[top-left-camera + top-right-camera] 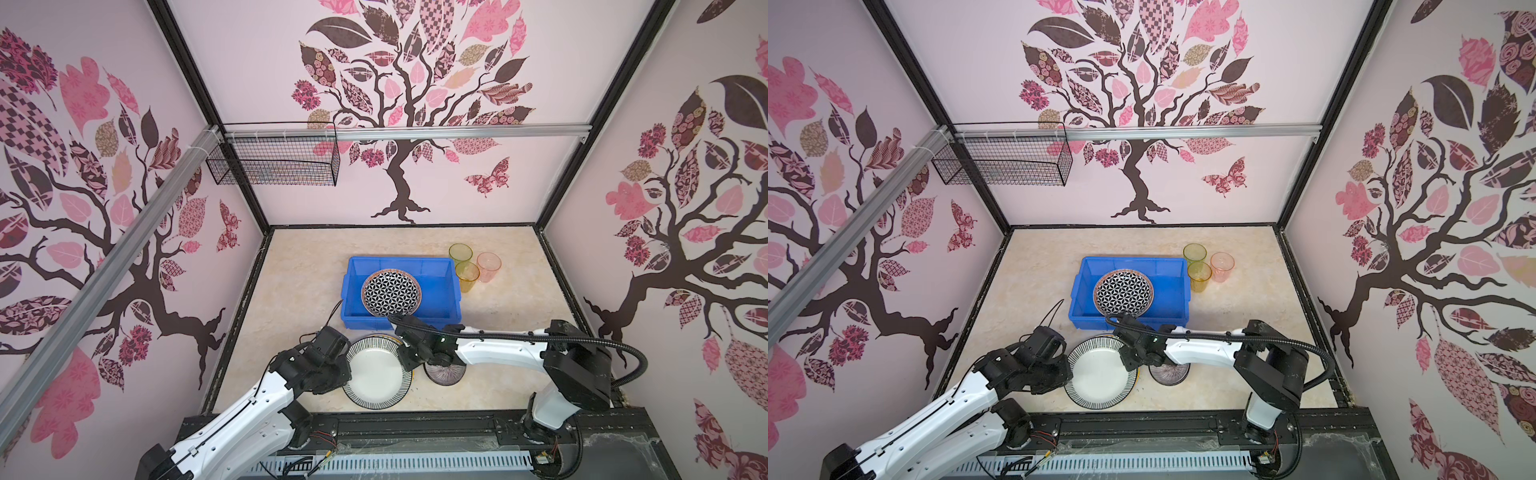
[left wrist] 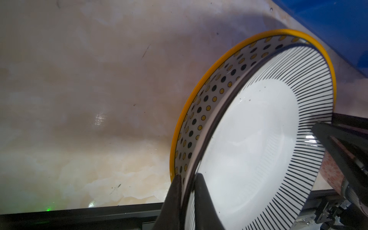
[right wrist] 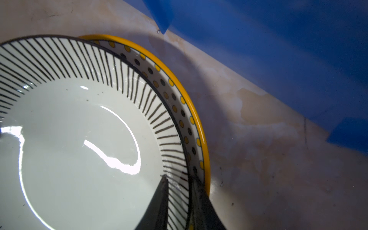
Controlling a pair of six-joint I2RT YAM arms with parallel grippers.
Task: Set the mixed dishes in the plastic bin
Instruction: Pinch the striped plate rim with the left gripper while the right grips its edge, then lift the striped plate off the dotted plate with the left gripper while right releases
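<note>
A striped-rim plate (image 1: 376,372) (image 1: 1100,374) lies tilted on a dotted-rim plate with a yellow edge (image 2: 199,111) (image 3: 187,111), just in front of the blue plastic bin (image 1: 440,270) (image 1: 1167,282). My left gripper (image 2: 189,176) is shut on the striped plate's left rim, one finger on top and one beneath. At the plate's right rim my right gripper (image 3: 180,177) has its jaws a little apart, one on each side. A black-white geometric plate (image 1: 390,293) lies in the bin. A purple-striped bowl (image 1: 444,374) sits under my right arm. Three cups (image 1: 467,276) stand right of the bin.
A black wire basket (image 1: 274,160) hangs from the aluminium rail at the back left. Patterned walls close in the tabletop on three sides. A black frame rail (image 1: 415,424) runs along the table's near edge.
</note>
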